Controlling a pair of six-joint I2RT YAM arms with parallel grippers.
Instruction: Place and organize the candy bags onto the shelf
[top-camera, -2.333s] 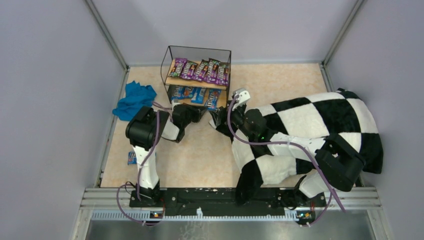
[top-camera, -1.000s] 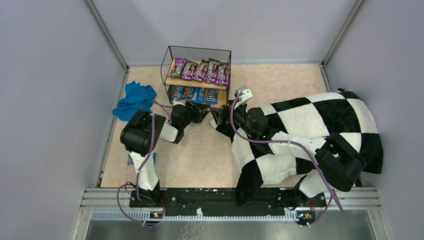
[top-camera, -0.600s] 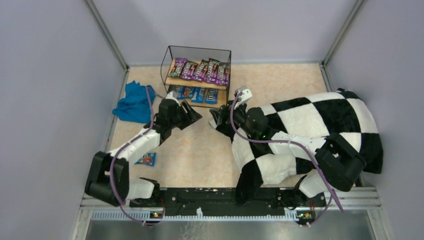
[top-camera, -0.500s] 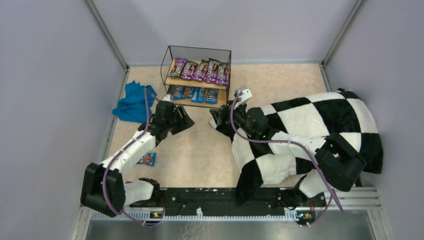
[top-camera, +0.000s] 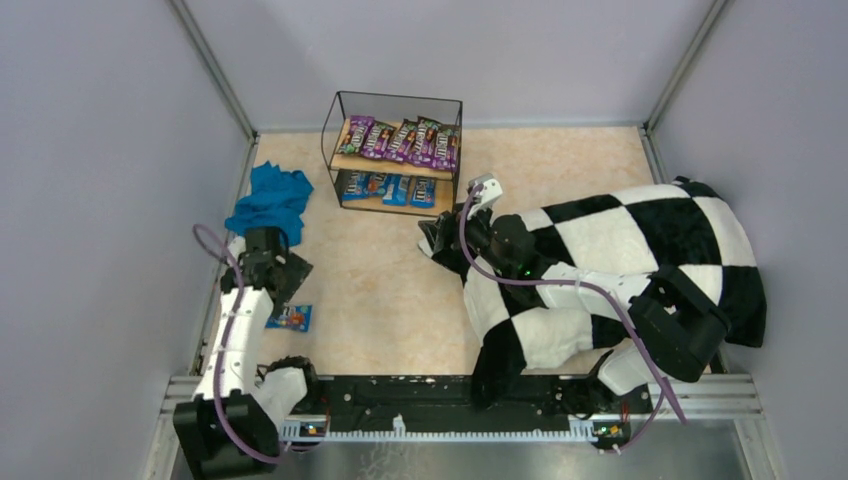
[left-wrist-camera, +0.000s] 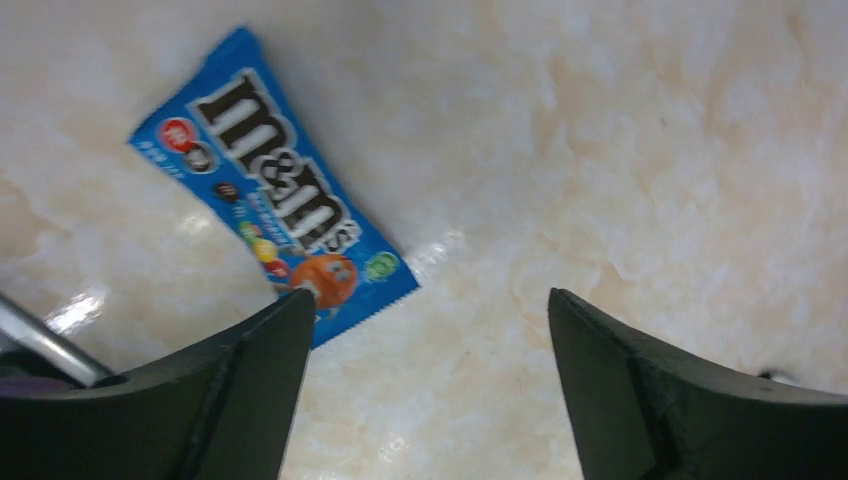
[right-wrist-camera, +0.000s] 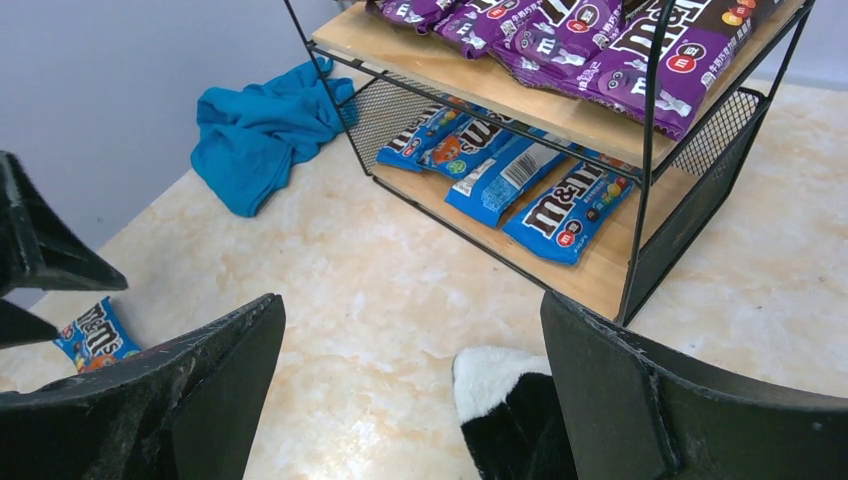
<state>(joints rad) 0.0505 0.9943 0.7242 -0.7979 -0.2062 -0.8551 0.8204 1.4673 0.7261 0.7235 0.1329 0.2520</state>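
The shelf stands at the back, with several purple candy bags on its top board and several blue ones on the lower board. One loose blue candy bag lies flat on the floor at the near left. My left gripper hovers just behind it, open and empty. In the left wrist view that bag lies up-left of the gripper, with its corner by the left fingertip. My right gripper stays open and empty in front of the shelf, over a pillow corner.
A teal cloth lies crumpled left of the shelf, close behind the left arm. A large black-and-white checkered pillow covers the right side and lies under the right arm; its corner shows between the right fingers. Walls enclose the floor.
The left arm swung away from the shelf front, leftward and nearer, to the loose blue bag, and its jaws opened wider. The right arm stayed still.
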